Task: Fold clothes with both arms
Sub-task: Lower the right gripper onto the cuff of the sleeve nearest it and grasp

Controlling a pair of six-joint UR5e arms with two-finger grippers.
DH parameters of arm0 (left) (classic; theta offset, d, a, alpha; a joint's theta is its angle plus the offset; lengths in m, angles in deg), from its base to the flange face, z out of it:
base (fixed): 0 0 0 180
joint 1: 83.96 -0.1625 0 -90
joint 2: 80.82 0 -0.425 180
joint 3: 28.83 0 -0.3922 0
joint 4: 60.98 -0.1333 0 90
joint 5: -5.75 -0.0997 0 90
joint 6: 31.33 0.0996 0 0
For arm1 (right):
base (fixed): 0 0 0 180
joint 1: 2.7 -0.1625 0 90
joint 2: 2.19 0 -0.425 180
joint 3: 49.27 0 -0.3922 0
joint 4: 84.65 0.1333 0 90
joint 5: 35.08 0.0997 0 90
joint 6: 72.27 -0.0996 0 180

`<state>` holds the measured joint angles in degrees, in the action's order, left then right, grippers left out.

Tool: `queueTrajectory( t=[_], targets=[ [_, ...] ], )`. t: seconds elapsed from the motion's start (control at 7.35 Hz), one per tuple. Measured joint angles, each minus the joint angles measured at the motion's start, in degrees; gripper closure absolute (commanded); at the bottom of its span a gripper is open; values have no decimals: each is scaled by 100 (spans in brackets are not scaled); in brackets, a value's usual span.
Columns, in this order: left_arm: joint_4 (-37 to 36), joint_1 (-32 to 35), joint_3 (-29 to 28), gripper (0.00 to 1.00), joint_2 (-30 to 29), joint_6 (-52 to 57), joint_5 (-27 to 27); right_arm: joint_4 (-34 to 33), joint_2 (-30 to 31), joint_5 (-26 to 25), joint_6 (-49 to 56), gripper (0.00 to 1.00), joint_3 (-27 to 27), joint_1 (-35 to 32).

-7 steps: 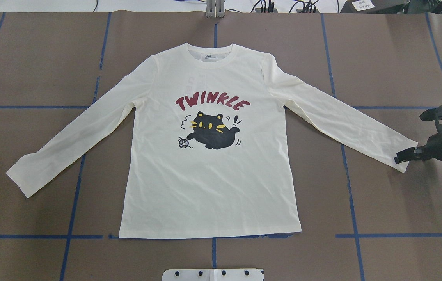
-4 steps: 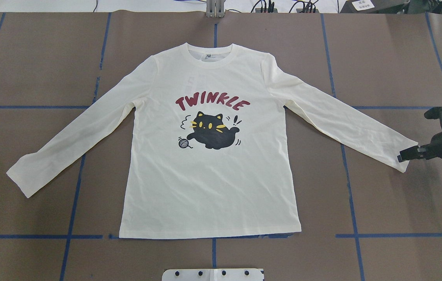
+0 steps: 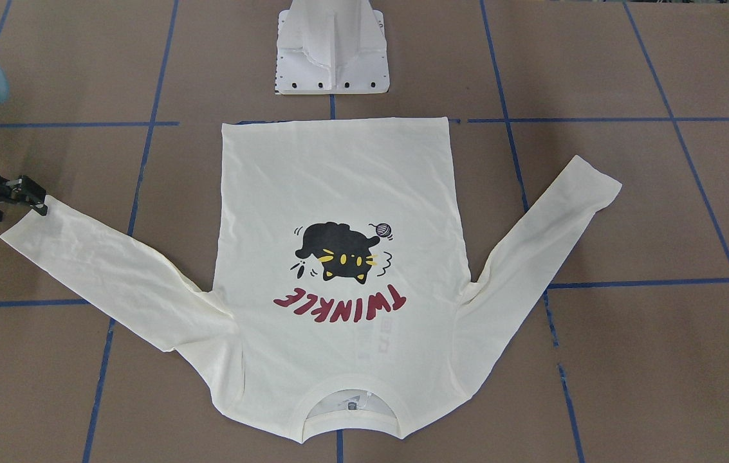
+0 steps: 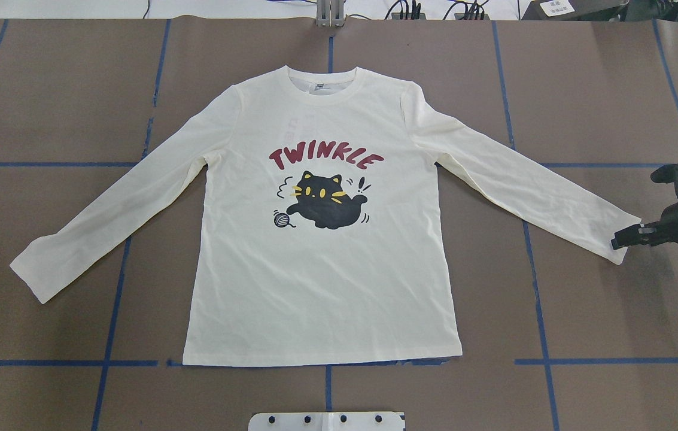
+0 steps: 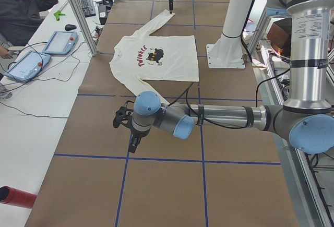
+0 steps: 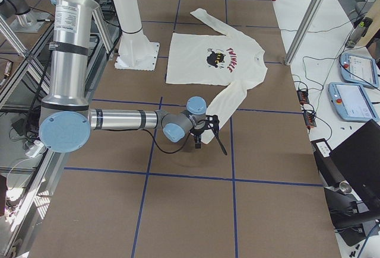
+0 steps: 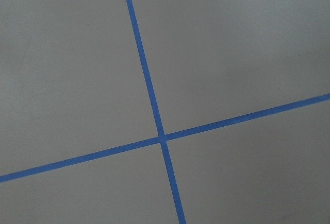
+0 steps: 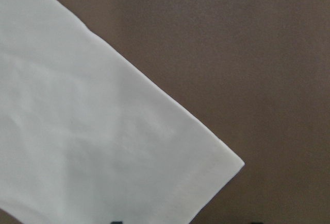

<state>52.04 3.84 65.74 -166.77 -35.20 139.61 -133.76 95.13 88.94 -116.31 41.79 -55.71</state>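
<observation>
The cream long-sleeved T-shirt (image 4: pixel 321 269) lies flat and front up on the brown table, both sleeves spread, cat print and red "TWINKLE" showing. It also shows in the front-facing view (image 3: pixel 338 180). My right gripper (image 4: pixel 619 240) sits low at the right sleeve's cuff (image 4: pixel 623 230), also seen in the front-facing view (image 3: pixel 35 198). The right wrist view shows the cuff corner (image 8: pixel 154 147) with two dark fingertips far apart at the bottom edge, so it is open. My left gripper (image 5: pixel 131 142) hovers over bare table beyond the left cuff (image 4: pixel 30 275); I cannot tell its state.
The white pedestal base (image 3: pixel 332 51) stands at the near table edge behind the shirt's hem. Blue tape lines (image 7: pixel 154 126) cross the table. An operator (image 5: pixel 21 13) sits at a side bench with tablets (image 5: pixel 60 42).
My right gripper has stayed nearly still at the cuff's edge. The shirt has not moved.
</observation>
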Motion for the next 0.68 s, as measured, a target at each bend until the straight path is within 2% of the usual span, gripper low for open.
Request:
queueTrajectory(
  t=[0.27, 0.41, 0.68],
  targets=[
    [0, 0, 0, 0, 0, 0, 0, -33, -14, -1, 0, 89, 1, -2],
    [0, 0, 0, 0, -1, 0, 0, -35, -19, 0, 0, 93, 2, 0],
    [0, 0, 0, 0, -2, 0, 0, -41, -40, 8, 0, 94, 28, -28]
  ],
)
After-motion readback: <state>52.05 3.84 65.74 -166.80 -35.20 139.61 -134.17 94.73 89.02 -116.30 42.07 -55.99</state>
